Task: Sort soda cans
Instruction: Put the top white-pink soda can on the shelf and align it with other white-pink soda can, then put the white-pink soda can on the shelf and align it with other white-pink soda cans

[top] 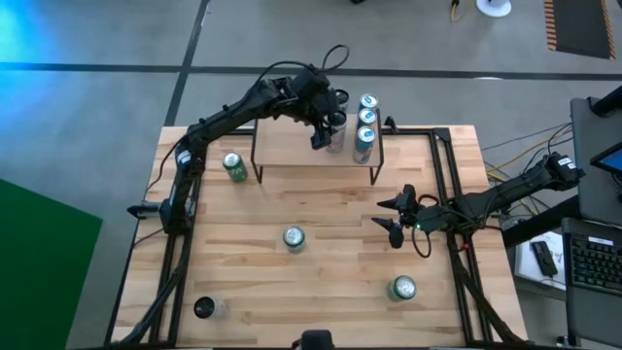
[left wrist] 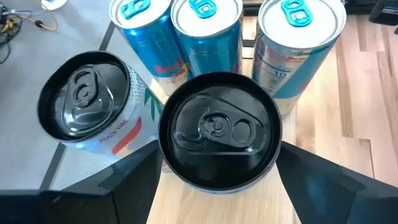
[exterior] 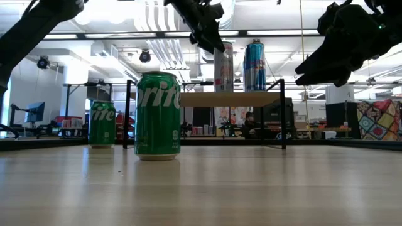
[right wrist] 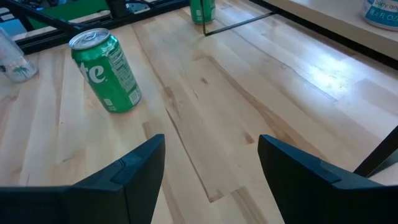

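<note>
Three pale blue and silver cans (left wrist: 202, 31) stand in a row on a small wooden shelf (top: 316, 156) at the table's far side. Two black-topped cans with pale sides are there too. My left gripper (top: 326, 131) is open around one (left wrist: 217, 127); the other (left wrist: 84, 102) stands beside it. Three green cans (top: 233, 165), (top: 293, 238), (top: 402, 288) stand upright on the table. Another black-topped can (top: 204, 308) stands near the front left corner. My right gripper (top: 394, 219) hovers open and empty at mid right. My left gripper has the black-topped can between its two open fingers (left wrist: 134, 177), by the can's opposite sides just below the top rim (left wrist: 273, 155). The fingers slant down from above and from the table's left. The can is upright, and its base seems to rest on the shelf (exterior: 223, 88).
The shelf stands on thin black metal legs (top: 256, 160). Black frame rails (top: 449, 175) run along the table's sides. Bare wood lies between the green cans (right wrist: 106, 71) and in front of the shelf.
</note>
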Robot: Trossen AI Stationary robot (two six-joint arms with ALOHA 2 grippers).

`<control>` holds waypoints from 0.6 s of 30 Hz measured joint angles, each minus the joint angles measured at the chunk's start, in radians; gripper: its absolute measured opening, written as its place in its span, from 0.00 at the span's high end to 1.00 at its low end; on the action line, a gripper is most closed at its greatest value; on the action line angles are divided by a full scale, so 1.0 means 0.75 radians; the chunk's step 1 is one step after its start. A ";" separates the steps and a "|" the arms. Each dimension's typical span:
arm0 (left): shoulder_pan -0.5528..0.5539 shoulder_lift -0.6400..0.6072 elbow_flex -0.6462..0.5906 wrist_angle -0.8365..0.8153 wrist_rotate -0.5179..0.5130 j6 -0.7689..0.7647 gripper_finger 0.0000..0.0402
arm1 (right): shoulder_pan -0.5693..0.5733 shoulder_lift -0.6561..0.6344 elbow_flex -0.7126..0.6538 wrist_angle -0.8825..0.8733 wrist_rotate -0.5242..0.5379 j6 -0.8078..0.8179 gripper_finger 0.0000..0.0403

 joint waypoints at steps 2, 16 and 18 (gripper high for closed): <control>0.000 -0.010 0.000 0.002 -0.003 0.000 0.27 | 0.000 0.000 0.000 0.000 0.000 -0.001 0.39; 0.001 -0.109 -0.029 -0.210 -0.047 -0.058 0.27 | 0.001 -0.001 0.000 -0.001 -0.027 -0.005 0.39; 0.001 -0.109 -0.061 -0.271 -0.047 -0.079 0.27 | 0.001 -0.005 0.000 -0.005 -0.076 -0.005 0.39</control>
